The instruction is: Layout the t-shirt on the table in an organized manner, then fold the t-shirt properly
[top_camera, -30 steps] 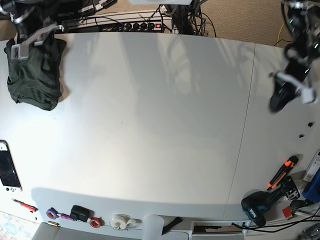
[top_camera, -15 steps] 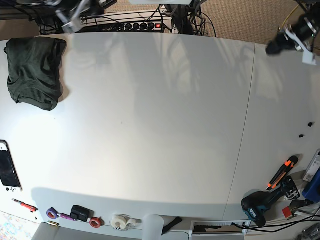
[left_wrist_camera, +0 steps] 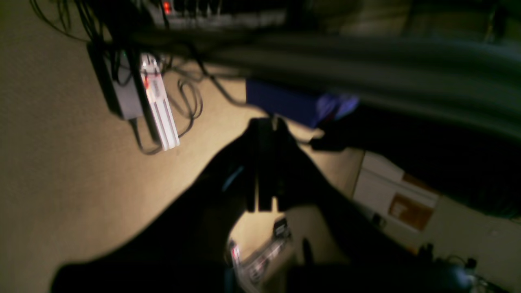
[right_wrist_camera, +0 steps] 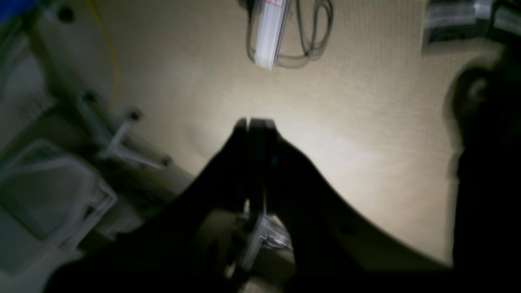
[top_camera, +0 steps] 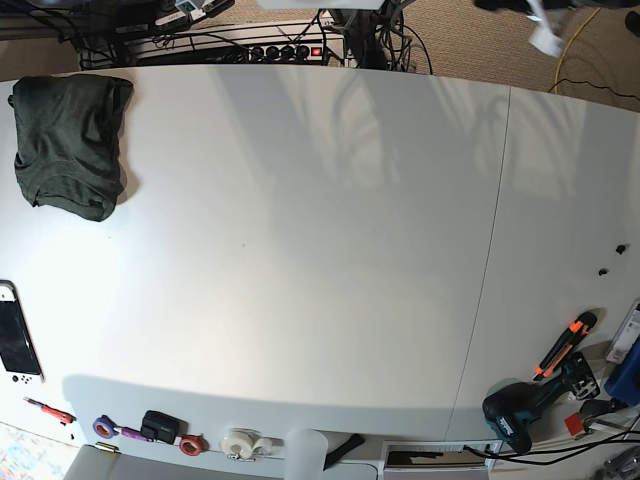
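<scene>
Though both wrist views are dark and smeared, they show enough: each claw hangs out past the table, over tan carpet, with nothing between its fingers.

Table (top_camera: pixel 320 250): white, fills the base view; thin seam runs down its right part. Near and side edges cut off by the frame.

Shirt (top_camera: pixel 68 143): dark green, folded into a compact bundle at the far left corner of the table, lying flat, well apart from both arms. Sleeves and collar cannot be made out in the bundle.

Left arm: in the base view at most bits of hardware at the top left edge, off the table; rest out of frame. Left gripper (left_wrist_camera: pixel 263 127) in its wrist view: a black silhouette, fingers pressed together, holding nothing. Behind it carpet, a pale power strip (left_wrist_camera: pixel 159 106) with looped cables, and a blue shape too blurred to name. A dark out-of-focus band crosses the top of that view.

Right arm: only a blurred dark-and-white scrap at the top right edge of the base view, cut off. Right gripper (right_wrist_camera: pixel 254 122): closed, empty, tips meeting over lit carpet. Pale strip and cable loop above it; at left, blurred frames, not identifiable.

Small items along the near table edge: handheld console (top_camera: pixel 18 338) at left, cut by the frame; drill (top_camera: pixel 520 410) and orange-handled tool (top_camera: pixel 565 345) at right; tape rolls (top_camera: pixel 240 443) at the bottom.
</scene>
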